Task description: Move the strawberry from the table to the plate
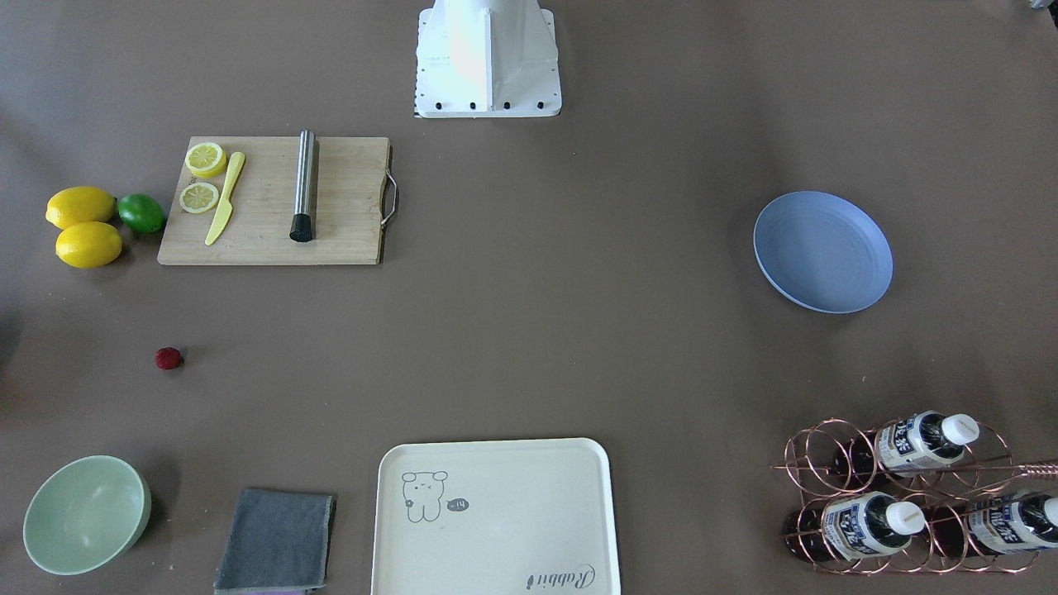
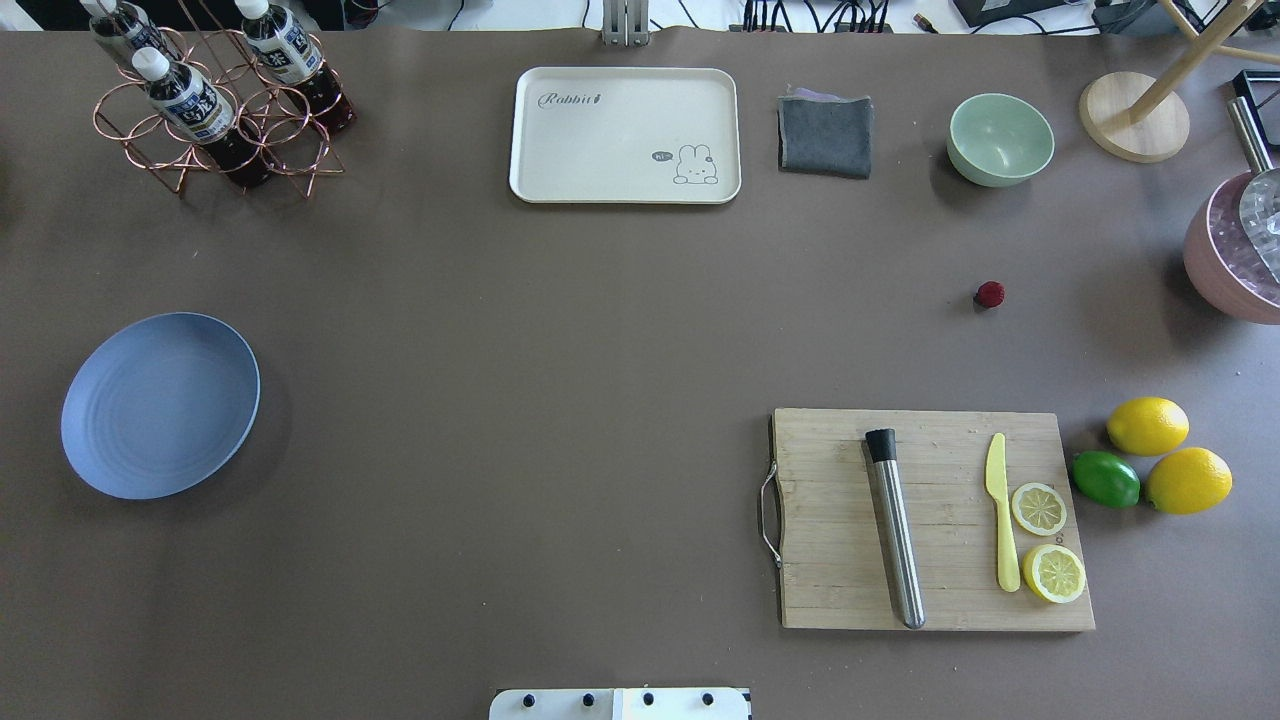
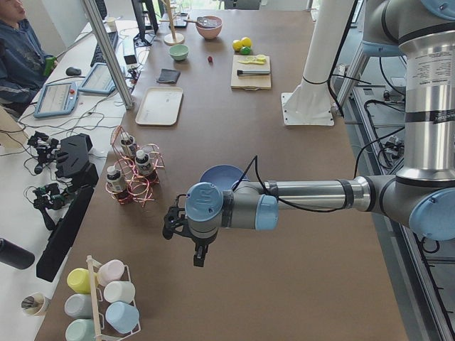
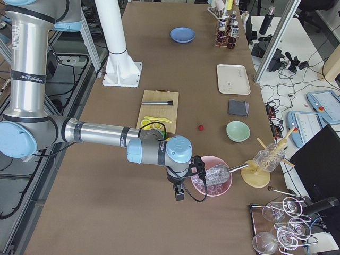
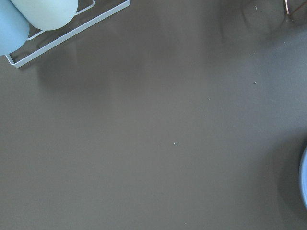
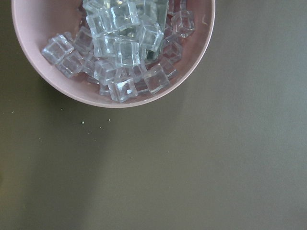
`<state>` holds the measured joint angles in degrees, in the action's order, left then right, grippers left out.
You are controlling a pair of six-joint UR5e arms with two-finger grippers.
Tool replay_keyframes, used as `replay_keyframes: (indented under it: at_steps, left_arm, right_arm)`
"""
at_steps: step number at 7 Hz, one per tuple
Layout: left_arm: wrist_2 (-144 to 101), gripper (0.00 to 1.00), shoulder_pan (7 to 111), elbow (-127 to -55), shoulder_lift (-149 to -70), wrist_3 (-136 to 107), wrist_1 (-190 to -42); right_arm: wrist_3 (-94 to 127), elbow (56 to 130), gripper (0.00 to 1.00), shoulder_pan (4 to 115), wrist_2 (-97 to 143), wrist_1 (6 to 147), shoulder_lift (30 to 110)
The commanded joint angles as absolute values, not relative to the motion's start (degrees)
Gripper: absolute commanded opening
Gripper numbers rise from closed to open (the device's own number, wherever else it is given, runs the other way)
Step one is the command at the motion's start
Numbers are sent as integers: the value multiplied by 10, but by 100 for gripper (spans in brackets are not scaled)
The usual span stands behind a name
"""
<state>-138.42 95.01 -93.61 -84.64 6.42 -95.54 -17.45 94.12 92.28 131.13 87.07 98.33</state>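
Observation:
The strawberry (image 1: 169,358) (image 2: 990,293) is a tiny dark-red berry lying alone on the brown table (image 1: 529,330), between the green bowl and the lemons; it also shows far off in the side views (image 3: 210,59) (image 4: 201,127). The pale blue plate (image 1: 822,252) (image 2: 160,405) (image 3: 220,174) (image 4: 182,35) lies on the opposite side of the table with nothing on it. My left gripper (image 3: 197,257) hangs over bare table just past the plate. My right gripper (image 4: 179,194) hangs beside a pink bowl of ice, well away from the strawberry. I cannot tell whether either is open or shut.
A cutting board (image 2: 935,520) carries a steel rod, a yellow knife and lemon slices; two lemons and a lime (image 2: 1105,478) lie beside it. A cream tray (image 2: 625,135), grey cloth (image 2: 825,135), green bowl (image 2: 1000,138), bottle rack (image 2: 215,100), pink ice bowl (image 6: 115,48) and cup rack (image 5: 43,24) stand around the edges.

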Motion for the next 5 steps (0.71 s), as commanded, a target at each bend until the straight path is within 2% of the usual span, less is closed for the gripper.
replay_keyframes:
  at_steps: [1, 5]
  left_arm:
    - [-1384, 98, 949, -935, -845, 65, -957]
    - [-1384, 98, 939, -935, -846, 65, -957]
  right_arm:
    - [-174, 936, 100, 923, 1311, 854, 985]
    - [-175, 936, 100, 923, 1311, 853, 985]
